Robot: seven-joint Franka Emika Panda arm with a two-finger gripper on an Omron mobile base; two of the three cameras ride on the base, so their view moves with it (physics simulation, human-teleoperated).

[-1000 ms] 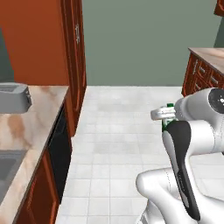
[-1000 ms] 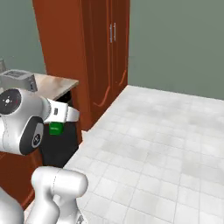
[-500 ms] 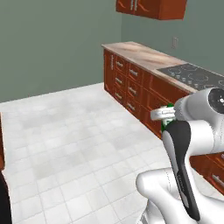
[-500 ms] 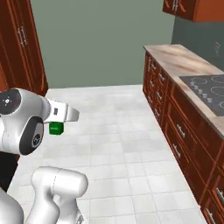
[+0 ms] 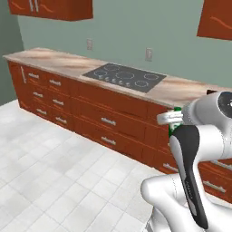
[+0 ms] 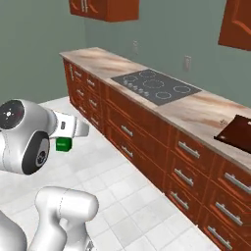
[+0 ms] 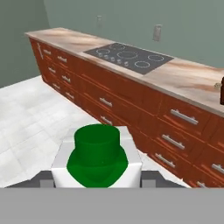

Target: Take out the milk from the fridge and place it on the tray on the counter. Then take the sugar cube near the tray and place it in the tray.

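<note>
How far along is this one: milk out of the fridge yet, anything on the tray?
Done: the milk is out of the fridge, held in the gripper with its green cap showing. In hand: carrying it along the counter toward the tray. Left: setting the milk on the tray, then the sugar cube, too small to make out here.

White rounded arm (image 5: 199,136), dark joints
</note>
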